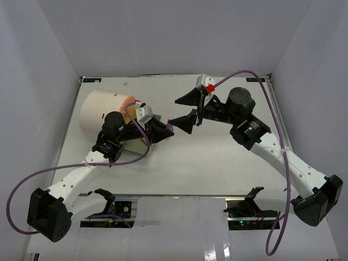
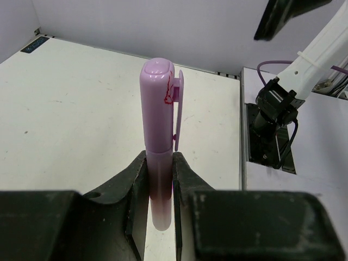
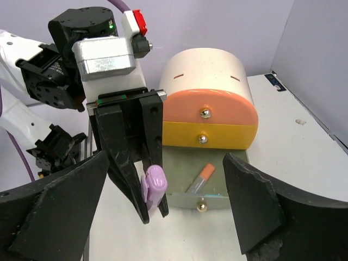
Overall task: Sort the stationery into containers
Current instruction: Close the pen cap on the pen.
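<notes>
My left gripper is shut on a purple pen, whose capped end sticks out past the fingertips. It holds the pen above the table in front of the cream cylinder container. In the right wrist view the container shows an orange drawer face, a yellow drawer and an open green bottom drawer. An orange-capped pen lies in the green drawer. The purple pen hangs just left of that drawer. My right gripper is open and empty, facing the left gripper's tip.
White walls close in the table on three sides. The right arm rises at the table's right edge in the left wrist view. A dark gap and cables run along that edge. No other stationery shows.
</notes>
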Available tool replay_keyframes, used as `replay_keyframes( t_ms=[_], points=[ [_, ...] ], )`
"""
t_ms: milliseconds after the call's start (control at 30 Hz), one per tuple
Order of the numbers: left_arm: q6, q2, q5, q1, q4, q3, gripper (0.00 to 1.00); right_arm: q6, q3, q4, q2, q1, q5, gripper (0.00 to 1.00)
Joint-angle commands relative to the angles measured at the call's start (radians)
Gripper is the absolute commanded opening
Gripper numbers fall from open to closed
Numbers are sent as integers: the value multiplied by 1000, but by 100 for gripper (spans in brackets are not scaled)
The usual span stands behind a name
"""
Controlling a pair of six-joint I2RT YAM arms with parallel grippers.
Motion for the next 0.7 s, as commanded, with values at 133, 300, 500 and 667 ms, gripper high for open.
replay_keyframes(
  t_ms=[133,300,500,667],
  points=[
    [-7,-2,32,1,-11,32,0,23,91,30,82,-3,-76,85],
    [-21,-4,41,1,6,28,0,54,74,82,119,-1,-102,78],
    [-32,7,50,1,17,25,0,87,51,137,134,-3,-125,67],
    [-43,8,55,1,31,20,0,100,43,152,134,-3,-133,57]
  ],
)
